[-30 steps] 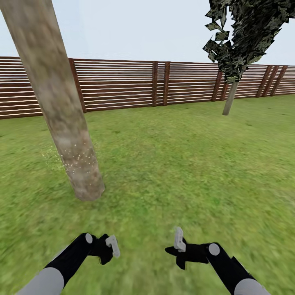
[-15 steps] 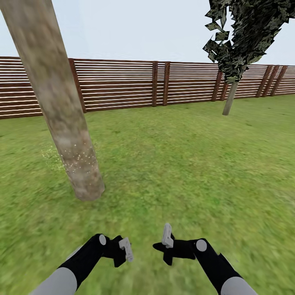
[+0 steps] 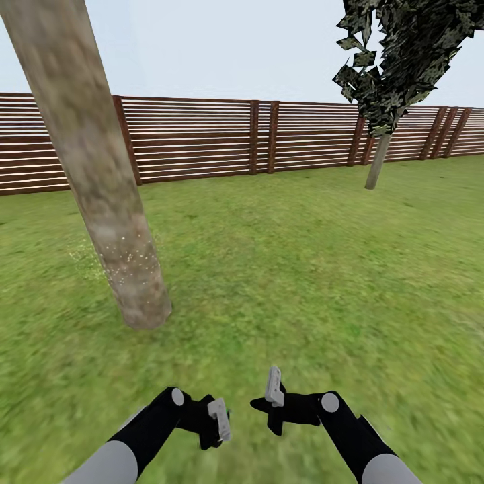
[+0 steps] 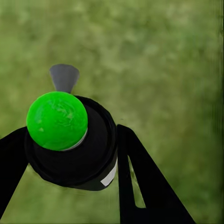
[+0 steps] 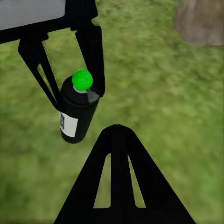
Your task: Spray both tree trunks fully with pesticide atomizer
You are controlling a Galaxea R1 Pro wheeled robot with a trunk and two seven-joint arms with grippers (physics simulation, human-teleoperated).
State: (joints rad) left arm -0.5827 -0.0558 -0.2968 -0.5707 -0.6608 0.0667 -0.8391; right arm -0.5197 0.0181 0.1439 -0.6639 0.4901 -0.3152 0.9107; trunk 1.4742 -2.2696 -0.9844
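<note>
The pesticide atomizer (image 4: 70, 140), a black bottle with a round green cap and a white label, sits between the fingers of my left gripper (image 3: 216, 420), which is shut on it low over the grass. The right wrist view shows the atomizer (image 5: 79, 109) hanging tilted in the left gripper (image 5: 77, 88). My right gripper (image 3: 272, 391) hovers shut and empty a short way to its right. A near tree trunk (image 3: 101, 175), pale and mottled, stands ahead at the left, with whitish pesticide specks (image 3: 128, 259) low on it. The second tree (image 3: 378, 161) stands far right by the fence.
A reddish-brown slatted fence (image 3: 202, 138) closes the lawn at the back. Open grass (image 3: 302, 269) stretches between the two trees. The near trunk's base (image 5: 200, 21) appears in the right wrist view, beyond the bottle.
My left gripper has moved right, toward the right gripper, carrying the atomizer. The right gripper shifted slightly left at first and has held still since.
</note>
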